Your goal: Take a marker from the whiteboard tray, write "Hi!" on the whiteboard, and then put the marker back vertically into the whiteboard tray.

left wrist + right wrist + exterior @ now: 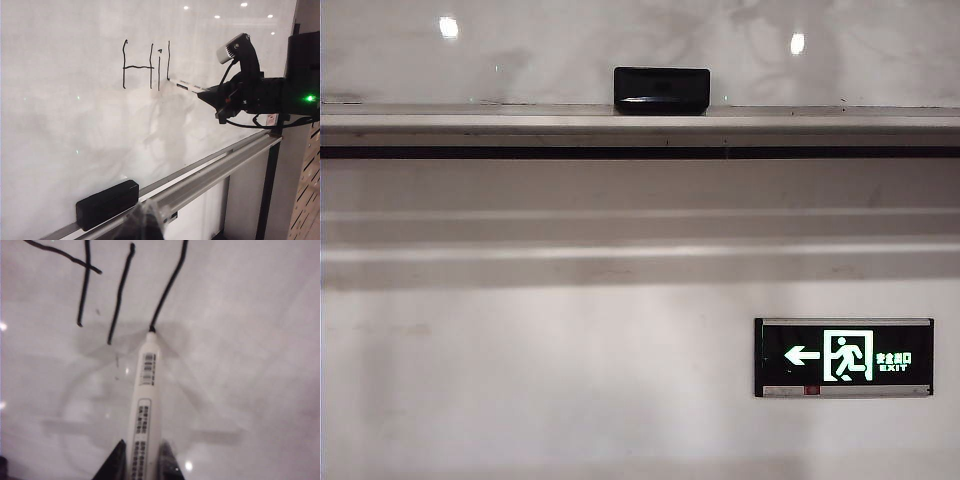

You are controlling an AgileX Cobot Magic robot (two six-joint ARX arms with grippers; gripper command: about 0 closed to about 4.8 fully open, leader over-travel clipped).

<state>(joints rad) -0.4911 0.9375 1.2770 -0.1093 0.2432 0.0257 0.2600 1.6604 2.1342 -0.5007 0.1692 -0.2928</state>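
Right wrist view: right hand (142, 460) closed on marker (145, 405), dark fingers (114, 462) pinching the white barrel on both sides, tip pressed to whiteboard (250, 340) at the lower end of the last black stroke. Left wrist view: same marker (187, 87) slanting from right hand (205, 93) up to the board (60, 125), tip just below the single vertical stroke after "Hi". Black eraser (107, 202) resting on whiteboard tray (220, 167), against the board's bottom edge. Left hand (142, 225) only a blurred shape at the frame edge; closed on nothing. Exterior view: eraser (661, 90) on tray (470, 122), exit sign (843, 357) on the wall below.
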